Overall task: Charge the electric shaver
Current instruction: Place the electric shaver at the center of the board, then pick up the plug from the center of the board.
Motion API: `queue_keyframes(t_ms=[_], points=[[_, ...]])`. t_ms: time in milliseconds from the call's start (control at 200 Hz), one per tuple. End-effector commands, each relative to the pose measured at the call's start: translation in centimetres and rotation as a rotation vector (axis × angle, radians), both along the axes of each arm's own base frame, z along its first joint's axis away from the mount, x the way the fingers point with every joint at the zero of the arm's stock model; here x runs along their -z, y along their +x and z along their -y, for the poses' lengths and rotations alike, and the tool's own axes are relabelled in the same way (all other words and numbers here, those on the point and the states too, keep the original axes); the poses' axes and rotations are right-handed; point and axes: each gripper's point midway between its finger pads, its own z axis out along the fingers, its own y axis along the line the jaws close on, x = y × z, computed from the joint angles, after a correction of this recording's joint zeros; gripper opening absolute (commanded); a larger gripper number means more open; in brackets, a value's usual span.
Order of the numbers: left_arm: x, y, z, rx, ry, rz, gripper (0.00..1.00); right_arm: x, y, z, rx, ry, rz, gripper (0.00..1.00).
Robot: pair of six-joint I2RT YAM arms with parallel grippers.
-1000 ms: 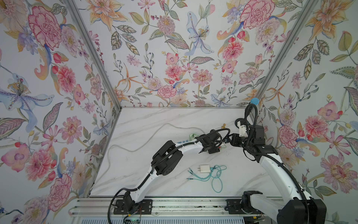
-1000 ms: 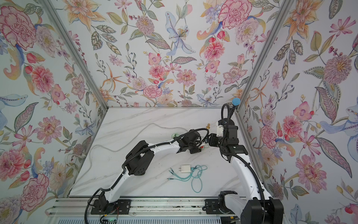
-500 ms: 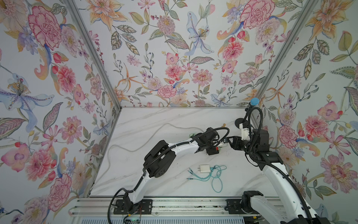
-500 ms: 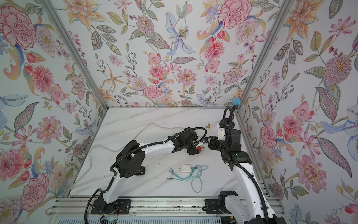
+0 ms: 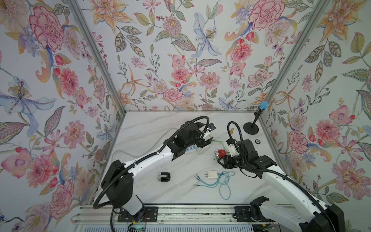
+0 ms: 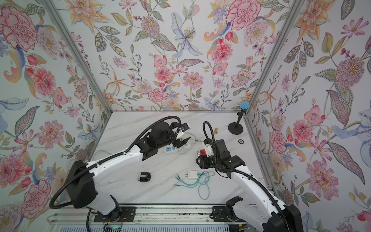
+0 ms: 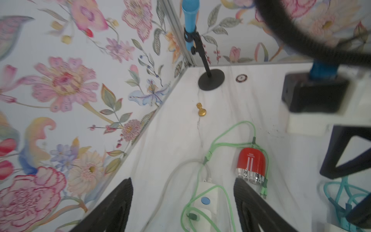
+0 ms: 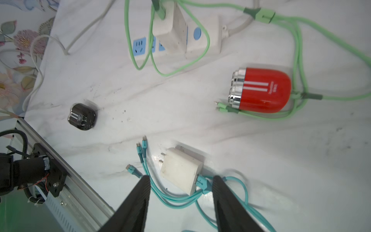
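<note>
The red electric shaver [image 5: 220, 153] [image 8: 261, 90] lies on the marble table with a green cable [image 8: 297, 50] plugged into its rounded end. That cable runs to a white adapter [image 8: 170, 26] seated in the power strip [image 6: 170, 149] [image 7: 206, 198]. My left gripper [image 5: 205, 143] [image 7: 183, 204] hovers open above the strip, holding nothing. Beside the red shaver [image 7: 252, 165], my right gripper [image 5: 220, 161] [image 8: 180, 178] stands open and empty above a loose white charger [image 8: 180, 170]. A black shaver [image 5: 164, 176] [image 8: 82, 119] lies alone toward the front.
A teal multi-plug cable [image 5: 222, 182] is coiled by the loose charger near the front edge. A blue microphone on a black stand [image 5: 251, 128], a gold knob [image 5: 232, 131] and a small round disc [image 5: 257, 141] sit at the back right. The strip's grey cord [image 5: 140, 152] trails left.
Both grippers have opened and drawn away from the red shaver, the left back over the strip, the right toward the front. The shaver now lies free on the table.
</note>
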Motion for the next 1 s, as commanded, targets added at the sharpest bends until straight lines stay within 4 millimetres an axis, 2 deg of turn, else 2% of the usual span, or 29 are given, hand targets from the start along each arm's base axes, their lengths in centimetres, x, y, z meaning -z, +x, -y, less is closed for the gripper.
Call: queue_keyframes(t_ms=[0,140,170,245,425,556,726,881,996], points=[[-1.4,-0.3,-3.8,-0.137,-0.086,0.011,0.92,2.5,-2.2,0.1,0.025,-0.076,-0.099,0.55],[0.0,-1.7,-6.6,-0.152,-0.08,-0.031,0.95,5.4,-4.1,0.6,0.017,-0.209,-0.202,0.57],[0.3,-1.9,-7.1,-0.156,-0.09,-0.042,0.95,6.0,-4.9,0.2,-0.018,-0.242,-0.211,0.58],[1.1,-2.0,-8.6,-0.179,-0.127,-0.077,0.95,6.8,-5.3,-0.1,-0.047,-0.303,-0.212,0.61],[2.4,-1.7,-11.6,-0.227,-0.257,-0.15,0.9,6.4,-3.7,-2.6,-0.164,-0.394,-0.147,0.67],[3.6,-1.6,-12.9,-0.262,-0.268,-0.181,0.89,6.0,-2.7,-3.3,-0.243,-0.472,-0.114,0.72],[4.1,-1.2,-14.7,-0.298,-0.298,-0.198,0.89,6.5,-2.7,-3.1,-0.331,-0.538,-0.113,0.84],[4.4,-0.7,-15.3,-0.285,-0.328,-0.232,0.89,6.5,-2.6,-3.7,-0.367,-0.518,-0.126,0.86],[4.5,-0.5,-15.3,-0.276,-0.335,-0.247,0.88,7.7,-3.5,-3.6,-0.376,-0.504,-0.199,0.86]])
